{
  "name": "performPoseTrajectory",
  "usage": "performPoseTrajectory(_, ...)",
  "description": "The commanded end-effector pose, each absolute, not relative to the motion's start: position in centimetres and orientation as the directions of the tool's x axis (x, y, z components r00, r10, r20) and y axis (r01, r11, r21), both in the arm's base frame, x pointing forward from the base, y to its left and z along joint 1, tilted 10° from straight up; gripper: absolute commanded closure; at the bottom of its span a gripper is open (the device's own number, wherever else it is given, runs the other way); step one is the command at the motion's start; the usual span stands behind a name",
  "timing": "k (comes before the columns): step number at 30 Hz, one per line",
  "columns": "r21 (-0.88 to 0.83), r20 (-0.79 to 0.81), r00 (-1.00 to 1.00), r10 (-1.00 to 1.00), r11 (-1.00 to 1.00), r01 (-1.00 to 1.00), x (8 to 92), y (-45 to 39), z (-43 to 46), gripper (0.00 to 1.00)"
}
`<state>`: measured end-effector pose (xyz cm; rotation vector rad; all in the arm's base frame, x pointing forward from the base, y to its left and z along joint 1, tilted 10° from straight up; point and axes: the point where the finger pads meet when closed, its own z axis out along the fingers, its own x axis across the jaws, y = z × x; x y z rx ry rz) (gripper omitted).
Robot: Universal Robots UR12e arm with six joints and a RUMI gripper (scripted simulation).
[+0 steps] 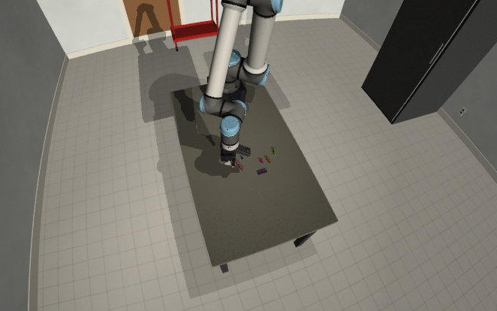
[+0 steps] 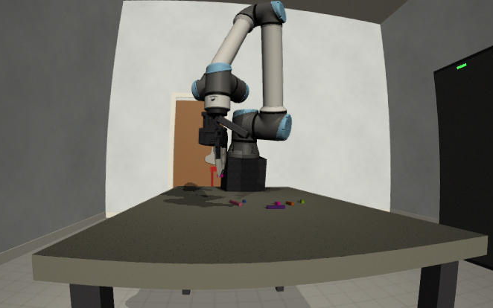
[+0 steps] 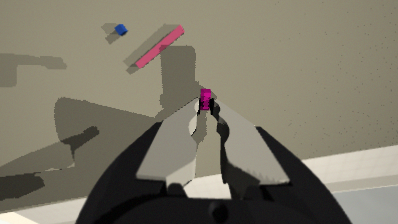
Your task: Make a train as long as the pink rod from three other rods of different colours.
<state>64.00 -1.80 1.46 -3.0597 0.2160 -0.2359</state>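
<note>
My gripper (image 2: 220, 174) (image 3: 204, 99) is shut on a magenta rod (image 2: 222, 175) (image 3: 205, 94) and holds it well above the table. The pink rod (image 1: 239, 165) (image 2: 235, 202) (image 3: 161, 47) lies flat on the table beside and below the gripper. The blue rod (image 1: 242, 158) (image 2: 243, 201) (image 3: 121, 30) lies near it, apart. Farther right, a second magenta rod (image 1: 260, 160) (image 2: 277, 203) and the orange rod (image 1: 268, 159) (image 2: 290, 203) lie close together, apart. The lime rod (image 1: 274, 151) (image 2: 301, 201) lies behind them, the purple rod (image 1: 262, 171) (image 2: 275, 207) in front.
The rods lie on a dark table (image 1: 257, 216) (image 2: 255, 241), toward the arm's base. The arm's shadow falls over the table's left part. A black cabinet (image 1: 408, 58) (image 2: 466, 152) stands on the floor at the right, and a red cart (image 1: 194, 31) stands behind the table.
</note>
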Motion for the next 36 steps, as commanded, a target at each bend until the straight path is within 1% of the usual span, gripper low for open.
performPoseTrajectory(1,-0.076,0.148,0.977,-0.15,-0.987,-0.14,64.0,-1.8,1.6,1.0)
performPoseTrajectory(6,-0.083,0.144,0.969,-0.199,-0.979,-0.188,63.6,-1.3,1.6,1.0)
performPoseTrajectory(12,-0.104,0.131,0.932,-0.339,-0.939,-0.327,62.3,0.0,1.5,1.0)
performPoseTrajectory(14,-0.104,0.131,0.932,-0.339,-0.939,-0.327,62.3,0.0,1.5,1.0)
performPoseTrajectory(18,-0.121,0.115,0.878,-0.465,-0.884,-0.453,61.1,1.2,1.3,1.0)
performPoseTrajectory(23,-0.134,0.1,0.817,-0.569,-0.821,-0.555,59.9,2.1,1.2,1.0)
performPoseTrajectory(29,-0.147,0.079,0.724,-0.685,-0.727,-0.671,58.5,3.3,1.1,1.0)
performPoseTrajectory(31,-0.147,0.079,0.724,-0.685,-0.727,-0.671,58.5,3.3,1.1,1.0)
performPoseTrajectory(36,-0.158,0.055,0.611,-0.789,-0.612,-0.775,56.9,4.4,0.9,1.0)
